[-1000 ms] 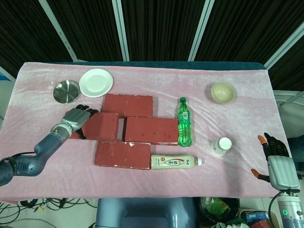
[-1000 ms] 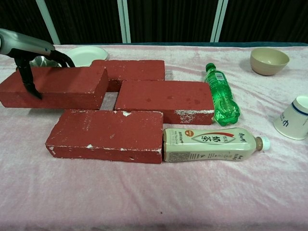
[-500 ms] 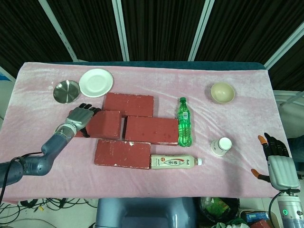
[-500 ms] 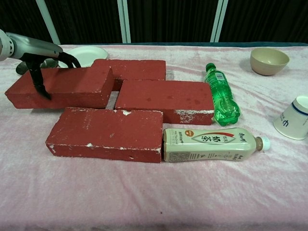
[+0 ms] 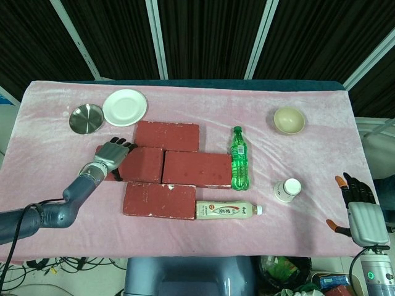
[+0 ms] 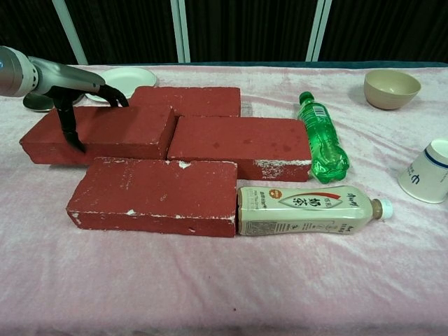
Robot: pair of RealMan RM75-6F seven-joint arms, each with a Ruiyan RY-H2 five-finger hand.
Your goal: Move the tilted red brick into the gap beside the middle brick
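Left hand point(image 5: 112, 152) reaches in from the table's left edge, forearm low, fingers draped over the left end of the red brick point(image 6: 105, 130), grasping it. Brick lies flat, right end touching the middle brick point(image 5: 197, 168). Right hand point(image 5: 358, 206) hovers over the table's right edge, fingers spread, holding nothing.
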